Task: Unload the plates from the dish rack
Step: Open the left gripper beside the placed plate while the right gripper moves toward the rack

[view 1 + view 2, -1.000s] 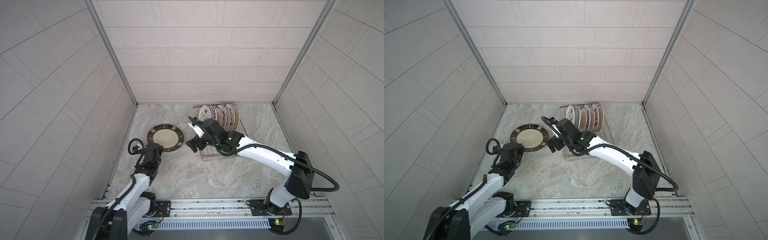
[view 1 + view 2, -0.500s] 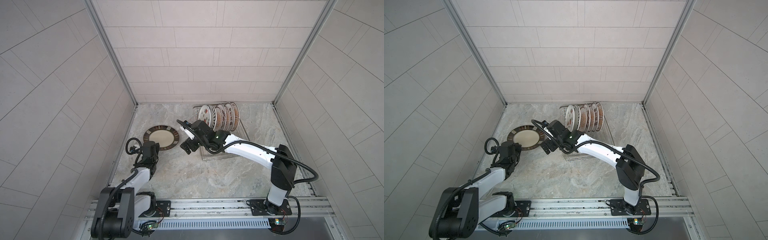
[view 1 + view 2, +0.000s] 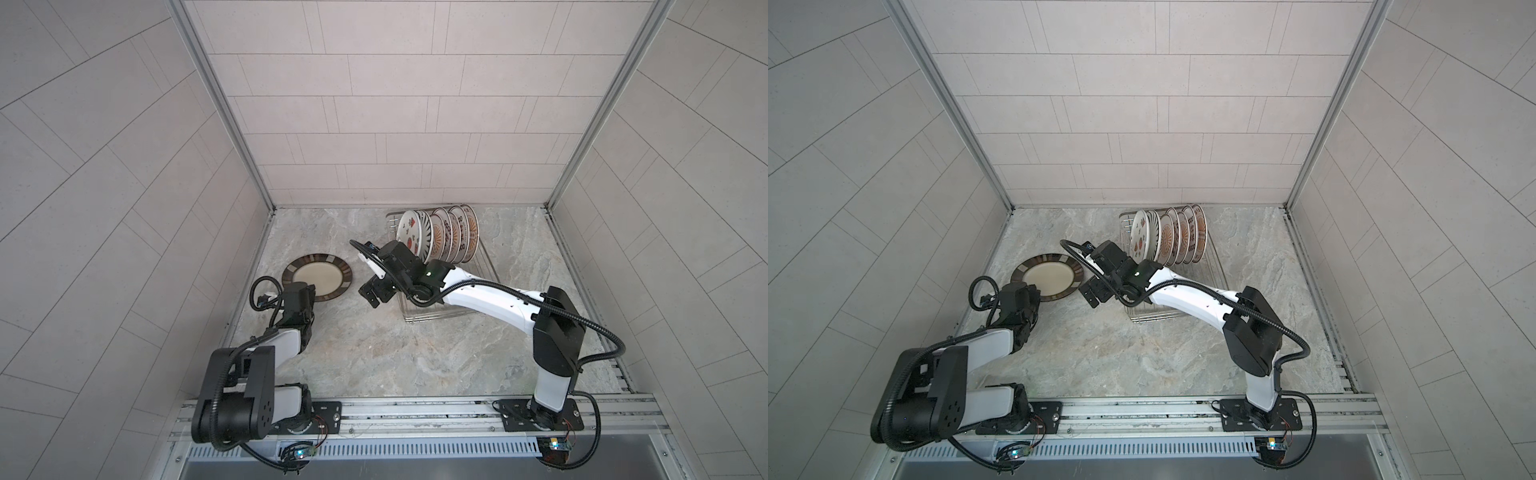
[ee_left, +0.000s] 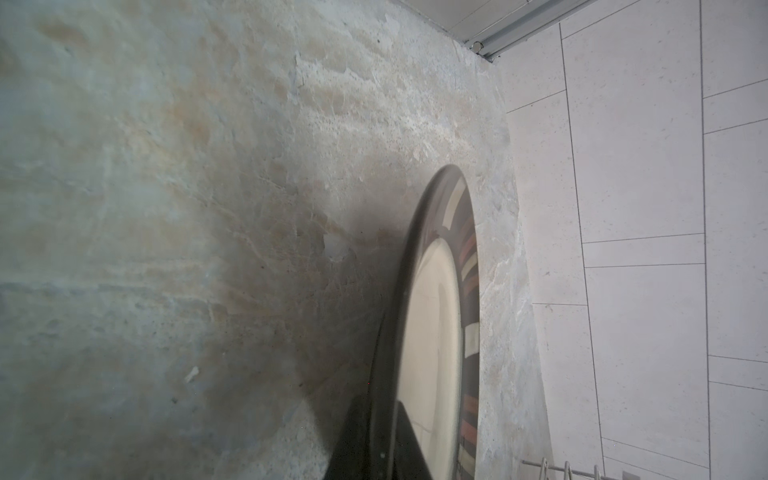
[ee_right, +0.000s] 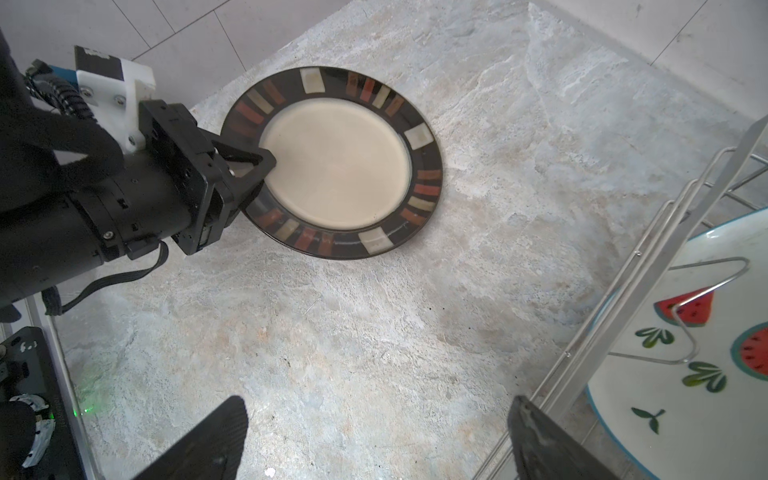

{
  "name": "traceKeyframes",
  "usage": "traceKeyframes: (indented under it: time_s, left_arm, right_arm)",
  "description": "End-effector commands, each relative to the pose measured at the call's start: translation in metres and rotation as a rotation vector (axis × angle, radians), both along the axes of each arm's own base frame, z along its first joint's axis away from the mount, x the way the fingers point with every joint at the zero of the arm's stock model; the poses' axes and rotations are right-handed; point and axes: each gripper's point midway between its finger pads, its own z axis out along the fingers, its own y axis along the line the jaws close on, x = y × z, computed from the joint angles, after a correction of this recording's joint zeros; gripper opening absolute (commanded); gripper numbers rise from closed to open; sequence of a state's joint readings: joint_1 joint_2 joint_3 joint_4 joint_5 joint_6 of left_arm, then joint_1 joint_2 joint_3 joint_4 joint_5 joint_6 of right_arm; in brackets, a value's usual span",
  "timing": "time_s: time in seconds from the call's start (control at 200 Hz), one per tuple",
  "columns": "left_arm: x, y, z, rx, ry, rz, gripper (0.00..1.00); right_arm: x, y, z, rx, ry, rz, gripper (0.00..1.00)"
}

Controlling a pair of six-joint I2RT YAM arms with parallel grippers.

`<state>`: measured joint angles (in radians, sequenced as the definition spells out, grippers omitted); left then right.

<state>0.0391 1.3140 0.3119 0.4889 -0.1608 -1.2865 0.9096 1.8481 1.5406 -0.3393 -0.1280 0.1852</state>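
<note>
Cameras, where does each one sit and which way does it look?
Top views: high at the front, looking down on table, dish rack, left arm, right arm.
Left wrist: low, looking along the table at the dark-rimmed plate edge-on; left fingers pinch it.
Right wrist: looks down at that plate, left arm, watermelon plate; open right fingers show.
Shared: every view shows the dark-rimmed plate.

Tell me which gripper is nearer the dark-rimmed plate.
Left. The left gripper is shut on the rim of the plate. The right gripper hangs open beside the plate, toward the rack, not touching it.
</note>
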Motion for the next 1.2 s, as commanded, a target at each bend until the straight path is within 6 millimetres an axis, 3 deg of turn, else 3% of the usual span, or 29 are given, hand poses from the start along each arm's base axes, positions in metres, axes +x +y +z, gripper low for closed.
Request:
traceKeyframes:
  time_s: [0.0,0.215,0.375,0.606,0.876,0.941,1.066,1.141,1.196]
  left_arm:
    - [0.034,0.006,0.042,0.028,-0.148,0.018,0.00]
    - [0.052,0.007,0.018,0.017,-0.140,0.021,0.00]
    - [0.064,0.011,0.004,0.056,-0.085,0.014,0.12]
    - [0.066,0.019,-0.007,0.056,-0.076,0.052,0.16]
    - [0.063,0.024,-0.014,0.053,-0.070,0.072,0.30]
    - [0.060,0.026,-0.017,0.034,-0.065,0.082,0.38]
    - [0.060,0.030,-0.016,0.026,-0.077,0.081,0.42]
    - [0.054,0.031,-0.015,0.040,-0.066,0.087,0.57]
    - [0.052,0.030,-0.016,0.035,-0.060,0.082,0.78]
  right_arm:
    - [0.008,0.008,0.012,0.021,-0.036,0.005,0.99]
    - [0.014,0.016,0.011,0.023,-0.031,0.013,0.99]
    - [0.022,0.015,0.007,0.032,-0.034,-0.004,0.99]
    - [0.031,0.011,-0.001,0.028,-0.023,-0.020,0.99]
    - [0.033,0.011,-0.002,0.028,-0.021,-0.020,0.99]
    - [0.032,0.010,0.000,0.029,-0.022,-0.020,0.98]
    - [0.031,0.009,0.008,0.032,-0.036,-0.013,0.98]
    - [0.030,0.007,0.016,0.030,-0.044,-0.010,0.98]
    - [0.030,0.006,0.021,0.036,-0.052,-0.010,0.98]
